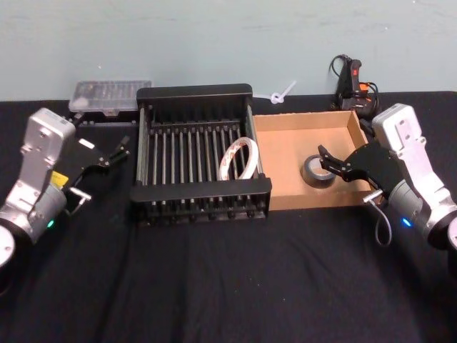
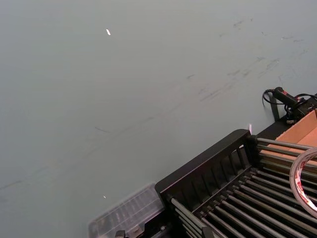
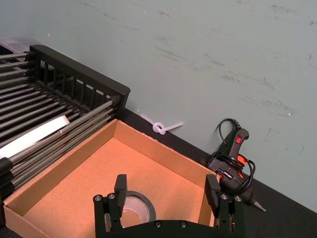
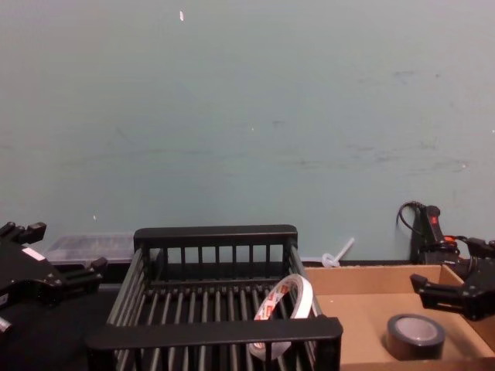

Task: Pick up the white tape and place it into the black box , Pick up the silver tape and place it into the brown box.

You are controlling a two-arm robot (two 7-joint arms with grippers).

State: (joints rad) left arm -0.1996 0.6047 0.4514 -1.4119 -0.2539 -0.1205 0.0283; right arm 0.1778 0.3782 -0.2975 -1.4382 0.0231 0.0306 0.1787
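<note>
The white tape (image 1: 228,156) leans on edge inside the black box (image 1: 200,190), against its right wall; it shows too in the chest view (image 4: 294,287). The silver tape (image 1: 318,174) lies flat on the floor of the brown box (image 1: 285,164). My right gripper (image 1: 325,161) is open over the brown box, its fingers above and to the right of the silver tape (image 3: 146,206) without touching it. My left gripper (image 1: 123,148) is open, just left of the black box, holding nothing.
A clear plastic case (image 1: 111,94) sits behind the black box at the back left. A white zip tie (image 1: 282,94) and a black glue gun (image 1: 351,78) lie behind the brown box by the wall. Black cloth covers the table.
</note>
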